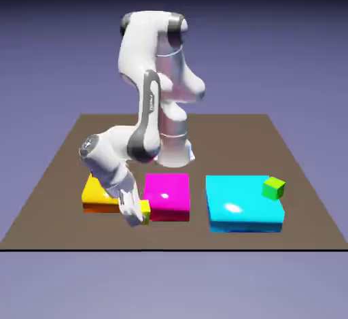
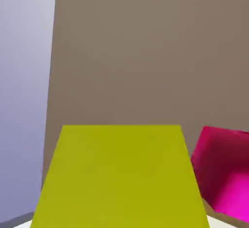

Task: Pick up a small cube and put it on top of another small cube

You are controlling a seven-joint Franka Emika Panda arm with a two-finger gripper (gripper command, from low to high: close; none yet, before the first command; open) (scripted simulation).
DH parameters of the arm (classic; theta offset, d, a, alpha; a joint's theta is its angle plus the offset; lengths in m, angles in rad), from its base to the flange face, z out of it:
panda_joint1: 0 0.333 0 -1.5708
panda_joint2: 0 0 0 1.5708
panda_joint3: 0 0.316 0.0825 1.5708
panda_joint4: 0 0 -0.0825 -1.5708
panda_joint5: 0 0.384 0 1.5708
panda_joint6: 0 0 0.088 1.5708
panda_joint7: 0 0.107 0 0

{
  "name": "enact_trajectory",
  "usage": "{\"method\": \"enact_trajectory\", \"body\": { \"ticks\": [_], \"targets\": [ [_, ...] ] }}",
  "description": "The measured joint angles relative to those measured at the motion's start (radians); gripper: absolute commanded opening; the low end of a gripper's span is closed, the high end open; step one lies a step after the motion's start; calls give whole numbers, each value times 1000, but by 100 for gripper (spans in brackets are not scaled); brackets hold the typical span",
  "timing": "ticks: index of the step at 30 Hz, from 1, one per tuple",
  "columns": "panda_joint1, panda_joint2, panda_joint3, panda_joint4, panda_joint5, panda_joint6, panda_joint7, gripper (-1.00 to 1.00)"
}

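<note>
My gripper (image 1: pixel 138 215) is low over the table's near side, in front of the gap between two flat slabs. It is shut on the small cube (image 1: pixel 145 210), a plain yellow one that shows just to the exterior view's right of the fingers. In the hand view this small cube (image 2: pixel 121 178) fills the lower middle and hides both finger tips. I cannot tell whether it touches the table. Any other small cube, save a green one, is out of view in both frames.
A flat yellow slab (image 1: pixel 95 190) lies behind the hand and a flat magenta slab (image 1: pixel 167 194) (image 2: pixel 226 178) just beside it. Further to the exterior view's right is a large cyan slab (image 1: pixel 238 202) with a green cube (image 1: pixel 274 188) on its far corner. The brown table (image 1: pixel 61 168) ends close in front.
</note>
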State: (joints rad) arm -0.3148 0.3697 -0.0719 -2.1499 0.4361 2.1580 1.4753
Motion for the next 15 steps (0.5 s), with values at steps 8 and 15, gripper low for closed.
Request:
{"method": "enact_trajectory", "body": {
  "ticks": [8, 15],
  "targets": [
    [-7, -174, -290, -95, -63, -179, -173, -100],
    [-73, -355, -528, -207, -120, -340, -325, -100]
  ]
}}
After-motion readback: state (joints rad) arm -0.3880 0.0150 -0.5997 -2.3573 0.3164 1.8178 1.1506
